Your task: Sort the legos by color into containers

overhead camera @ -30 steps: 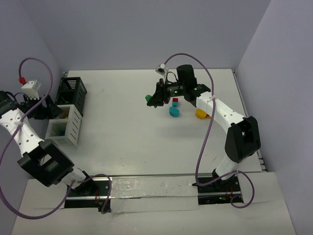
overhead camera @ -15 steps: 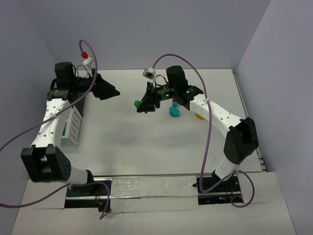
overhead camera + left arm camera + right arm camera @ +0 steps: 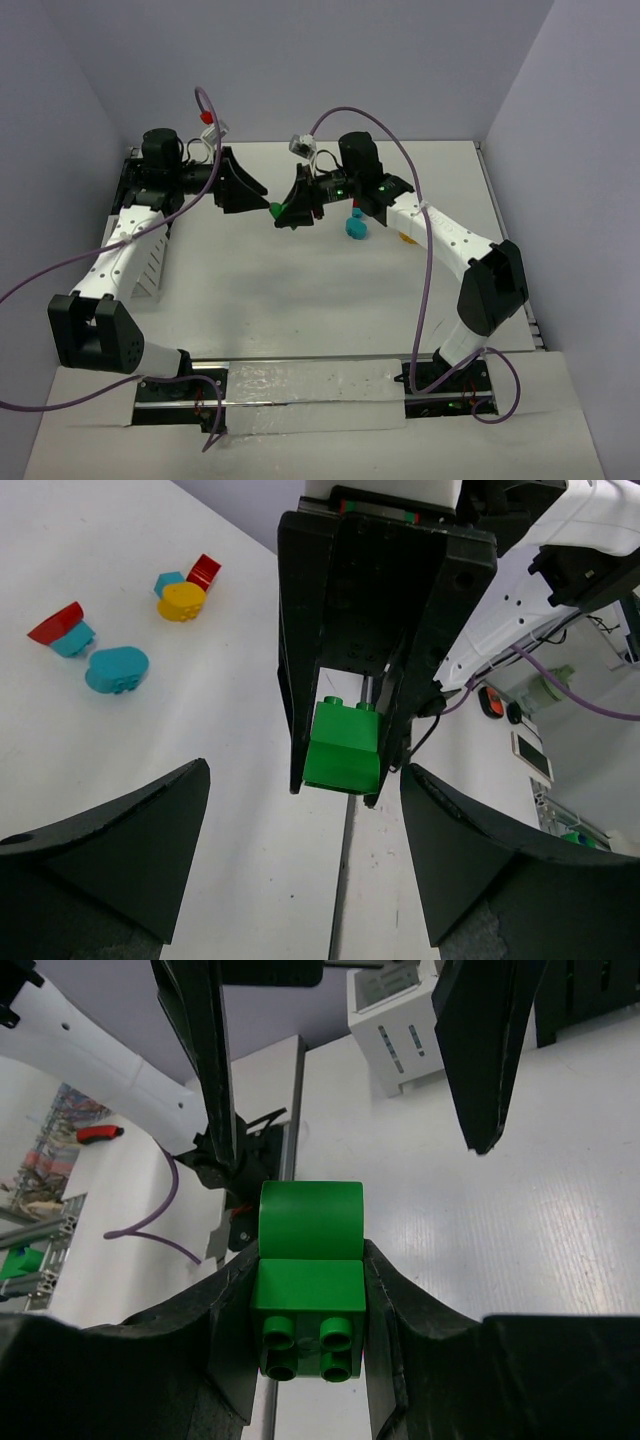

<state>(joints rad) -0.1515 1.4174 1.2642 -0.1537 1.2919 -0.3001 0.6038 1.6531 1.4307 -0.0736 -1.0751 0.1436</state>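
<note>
My right gripper (image 3: 285, 212) is shut on a green lego (image 3: 305, 1260), held above the table's middle; the lego also shows in the left wrist view (image 3: 345, 748). My left gripper (image 3: 264, 199) is open and empty, its fingers (image 3: 120, 850) wide apart and facing the green lego, a short gap from it. Loose legos lie on the table: a cyan rounded piece (image 3: 117, 668), a red piece (image 3: 55, 623) against a small cyan one (image 3: 73, 640), and a yellow one (image 3: 182, 601) with a cyan (image 3: 168, 581) and a red (image 3: 205, 570) beside it. The white container (image 3: 150, 262) stands under my left arm.
A dark slatted shape (image 3: 128, 180) behind my left wrist looks like the black container, mostly hidden. The white container also shows at the top of the right wrist view (image 3: 400, 1025). The two grippers are close together, tip to tip.
</note>
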